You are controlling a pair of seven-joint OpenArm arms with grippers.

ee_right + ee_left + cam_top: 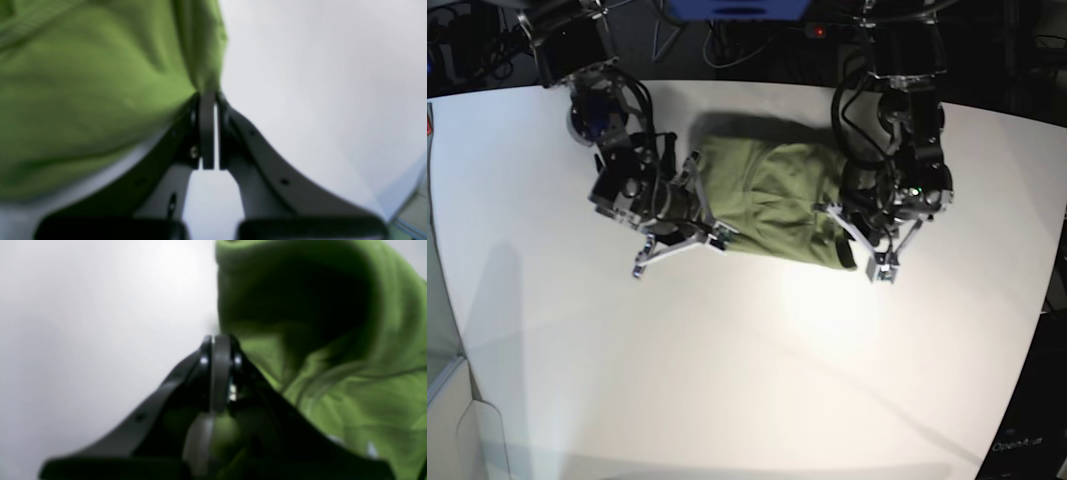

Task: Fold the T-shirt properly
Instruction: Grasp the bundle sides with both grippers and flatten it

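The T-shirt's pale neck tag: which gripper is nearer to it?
Left. The left gripper pinches the T-shirt beside the pale tag. The right gripper pinches the opposite edge; no tag shows there.

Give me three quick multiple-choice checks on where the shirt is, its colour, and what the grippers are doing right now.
1. Where does the T-shirt lie?
A. Between the two arms on the white table
B. On the floor
C. Draped over one arm

2. What colour is it?
A. Blue
B. Green
C. Red

3. How do the grippers stand?
A. Both wide open above the cloth
B. One open, one shut
C. Both shut on the shirt's edges

Answers:
1 A: the base view shows it bunched on the tabletop between the arms.
2 B: all views show green cloth.
3 C: the left gripper and right gripper each have closed fingers with fabric pinched at the tips.
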